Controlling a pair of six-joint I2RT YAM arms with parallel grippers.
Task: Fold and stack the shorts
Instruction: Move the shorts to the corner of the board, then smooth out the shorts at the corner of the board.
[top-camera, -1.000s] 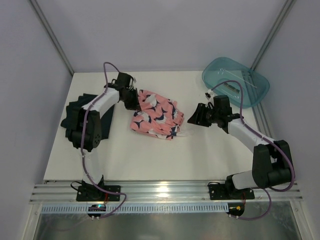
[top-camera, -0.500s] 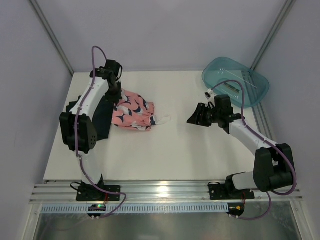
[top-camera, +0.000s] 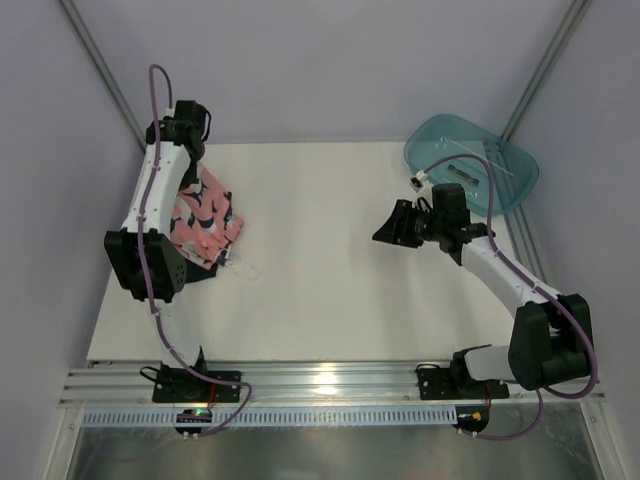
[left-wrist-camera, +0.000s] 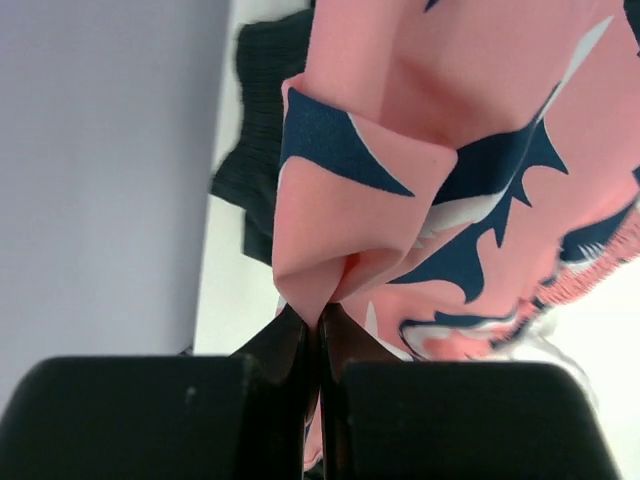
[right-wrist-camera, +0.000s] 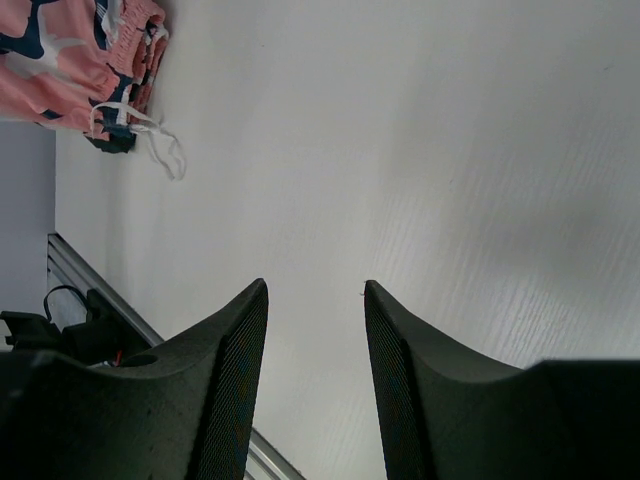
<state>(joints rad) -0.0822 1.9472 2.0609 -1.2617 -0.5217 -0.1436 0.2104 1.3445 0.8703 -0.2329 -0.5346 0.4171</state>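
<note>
The salmon pink shorts with navy and white shapes hang from my left gripper at the far left of the table. In the left wrist view the left gripper is shut on a pinched fold of the pink shorts. The dark navy shorts lie under and behind them, mostly hidden in the top view. My right gripper is open and empty above bare table at the right; in its wrist view the pink shorts show far off.
A translucent teal tub stands at the back right corner. The white drawstring of the pink shorts trails on the table. The left wall and frame post are close to the left arm.
My left gripper has carried the pink shorts from the table's middle to the far left, over the dark shorts. The right gripper has barely moved.
</note>
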